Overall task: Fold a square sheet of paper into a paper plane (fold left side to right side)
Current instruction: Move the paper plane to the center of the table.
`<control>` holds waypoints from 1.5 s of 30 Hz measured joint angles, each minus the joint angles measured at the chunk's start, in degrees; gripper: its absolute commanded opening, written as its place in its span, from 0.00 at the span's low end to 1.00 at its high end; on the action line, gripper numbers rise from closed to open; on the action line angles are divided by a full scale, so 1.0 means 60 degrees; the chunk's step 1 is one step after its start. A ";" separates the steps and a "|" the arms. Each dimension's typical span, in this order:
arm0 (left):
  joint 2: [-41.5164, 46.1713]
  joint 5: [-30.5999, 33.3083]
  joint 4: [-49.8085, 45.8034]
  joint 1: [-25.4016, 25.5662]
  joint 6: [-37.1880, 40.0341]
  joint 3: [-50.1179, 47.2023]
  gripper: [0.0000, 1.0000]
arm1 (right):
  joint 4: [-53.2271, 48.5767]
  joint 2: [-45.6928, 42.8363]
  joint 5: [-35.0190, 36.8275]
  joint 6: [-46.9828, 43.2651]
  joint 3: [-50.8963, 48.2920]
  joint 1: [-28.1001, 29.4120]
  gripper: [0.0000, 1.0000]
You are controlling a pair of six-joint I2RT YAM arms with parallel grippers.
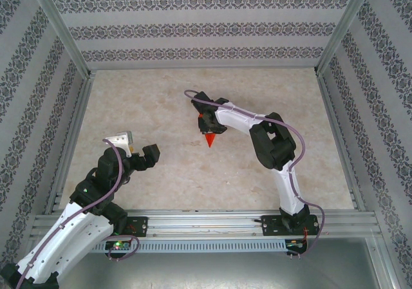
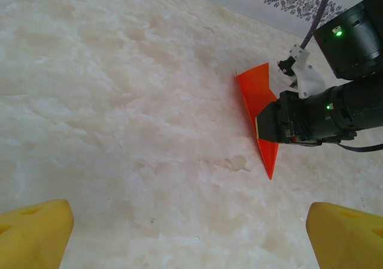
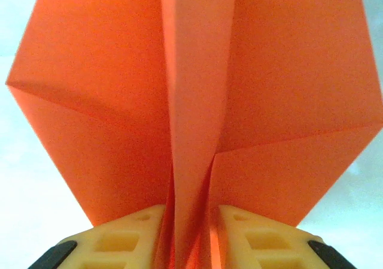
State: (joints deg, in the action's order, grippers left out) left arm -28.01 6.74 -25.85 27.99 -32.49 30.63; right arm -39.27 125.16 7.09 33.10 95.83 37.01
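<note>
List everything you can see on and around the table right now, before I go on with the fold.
paper plane: one, orange-red, mid-table, tip toward the arm bases.
table: one, beige marbled, under everything.
walls: three, white with dark floral bands, around the table.
frame rails: several, silver, along the table edges and corners.
left gripper: one, yellow pads, open, hovering to the left of the plane.
right gripper: one, yellow pads, part open around the plane's centre fold.
</note>
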 measured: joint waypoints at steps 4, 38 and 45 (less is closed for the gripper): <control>0.0000 0.0058 -0.0062 0.0000 0.0029 0.0007 1.00 | 0.0004 -0.0295 0.0055 -0.0015 -0.0004 0.0044 0.31; -0.1537 -0.0131 0.0386 -0.0550 0.0022 0.0477 1.00 | 0.0317 -0.6207 0.1002 -0.1180 -0.3479 0.0412 0.77; -0.2229 -0.0670 0.0896 -0.0947 0.0015 0.0758 1.00 | 0.0965 -0.8389 0.0787 -0.1366 -0.5388 -0.0317 0.89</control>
State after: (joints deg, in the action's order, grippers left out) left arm -41.39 2.72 -20.47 22.31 -32.40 35.18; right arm -33.47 74.83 11.81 24.91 63.51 35.11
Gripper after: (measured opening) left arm 0.998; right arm 0.879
